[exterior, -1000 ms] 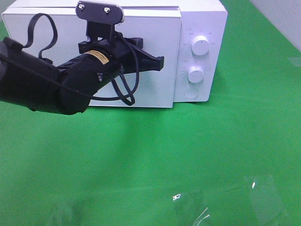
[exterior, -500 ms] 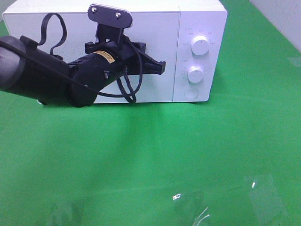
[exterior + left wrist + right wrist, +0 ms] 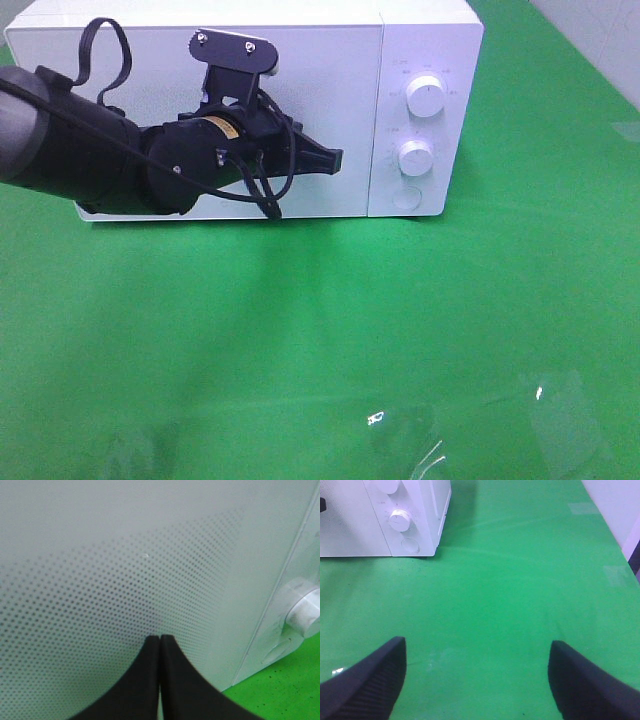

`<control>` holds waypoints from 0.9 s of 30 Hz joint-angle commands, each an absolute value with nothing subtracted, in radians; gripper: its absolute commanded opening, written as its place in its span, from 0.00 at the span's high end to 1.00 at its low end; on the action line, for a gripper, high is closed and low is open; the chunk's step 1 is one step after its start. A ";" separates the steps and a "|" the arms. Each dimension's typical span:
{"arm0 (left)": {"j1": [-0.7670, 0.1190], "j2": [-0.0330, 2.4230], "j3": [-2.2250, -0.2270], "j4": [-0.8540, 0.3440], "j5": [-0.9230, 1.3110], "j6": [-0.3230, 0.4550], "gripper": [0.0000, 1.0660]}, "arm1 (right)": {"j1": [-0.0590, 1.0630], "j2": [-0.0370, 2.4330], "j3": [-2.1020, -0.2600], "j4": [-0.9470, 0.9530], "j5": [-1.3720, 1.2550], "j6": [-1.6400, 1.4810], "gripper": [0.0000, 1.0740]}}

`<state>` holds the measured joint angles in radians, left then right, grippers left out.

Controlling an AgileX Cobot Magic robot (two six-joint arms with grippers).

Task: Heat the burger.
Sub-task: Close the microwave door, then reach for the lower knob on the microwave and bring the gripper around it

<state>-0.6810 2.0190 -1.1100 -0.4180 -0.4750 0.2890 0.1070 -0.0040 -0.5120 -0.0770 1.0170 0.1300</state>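
1. The white microwave [image 3: 330, 60] stands at the back of the green cloth [image 3: 400, 320], its door [image 3: 320, 100] closed flush with the front.
2. The burger shows in none of the views. With the perforated door shut, I cannot tell whether it sits inside the microwave.
3. The left gripper [image 3: 338, 158] is in front of the microwave door, near the door's edge on the control-panel side and about halfway up the door. Its two black fingers are pressed together with nothing between them.
4. In the left wrist view the closed left gripper [image 3: 159, 639] points straight at the dotted door surface. The tips look to be at or just off the door, though the close, blurred view does not settle contact.
5. On the microwave's control panel, beside the door, are an upper knob [image 3: 427, 97], a lower knob [image 3: 416, 157] below it, and a round button [image 3: 407, 198] at the bottom.
6. The right gripper [image 3: 477, 645] hangs over bare cloth, well apart from the microwave and out in front of its control-panel corner. Its fingers are spread wide and hold nothing.
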 commanded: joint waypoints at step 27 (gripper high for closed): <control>-0.824 1.722 -1.137 -0.243 0.695 0.280 0.06 | 0.101 -0.029 -0.510 -0.080 1.004 0.132 0.32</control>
<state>-0.8190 1.7360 -1.1300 -0.2620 0.6520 0.2860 0.1070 -0.0040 -0.5120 -0.0770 1.0170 0.1300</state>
